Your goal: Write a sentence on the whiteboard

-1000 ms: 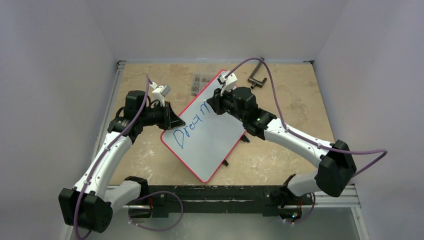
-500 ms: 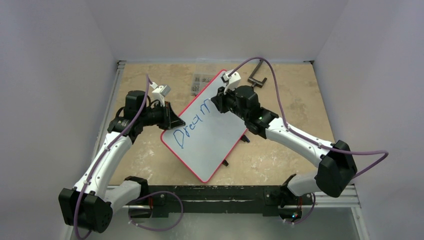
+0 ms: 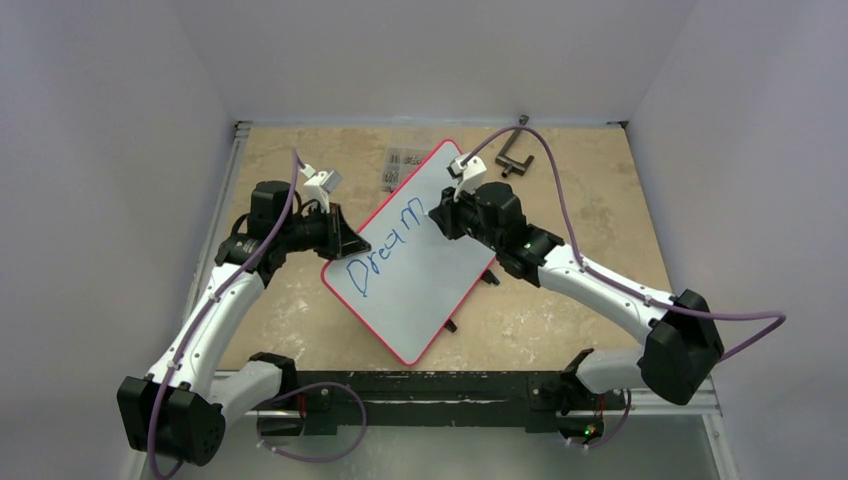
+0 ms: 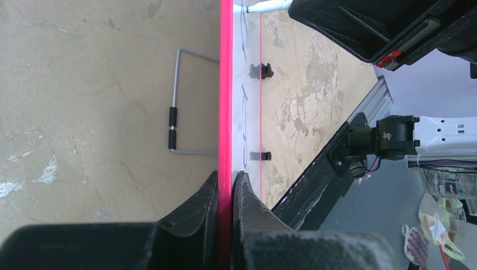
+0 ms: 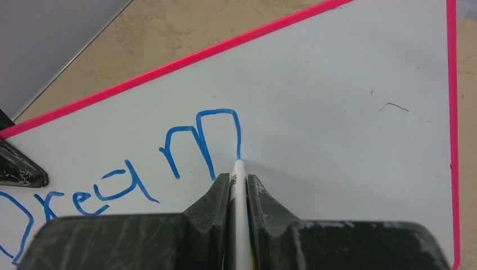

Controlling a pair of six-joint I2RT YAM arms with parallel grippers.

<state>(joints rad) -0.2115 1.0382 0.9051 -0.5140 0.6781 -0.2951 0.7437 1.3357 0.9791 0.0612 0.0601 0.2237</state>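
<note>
The whiteboard (image 3: 430, 290), white with a thin red rim, lies tilted in the middle of the table. Blue lettering of the sentence (image 3: 385, 245) reads "Dream". My left gripper (image 3: 352, 243) is shut on the board's left edge; in the left wrist view the red rim (image 4: 226, 84) runs straight between its jaws (image 4: 226, 177). My right gripper (image 3: 437, 210) is shut on a white marker (image 5: 238, 185). The marker's tip touches the board at the foot of the last stroke of the "m" (image 5: 202, 140). The board to the right of the lettering is blank (image 5: 349, 112).
A black handle-shaped part (image 3: 513, 150) and a clear compartment box of screws lie at the back of the table. A wire stand (image 4: 177, 112) and black clips (image 4: 260, 71) sit under the board. A dark rail (image 3: 440, 395) runs along the near edge.
My right gripper has moved right and slightly nearer along the board with the marker, adding the second arch of the "m". The left gripper and the board have stayed put.
</note>
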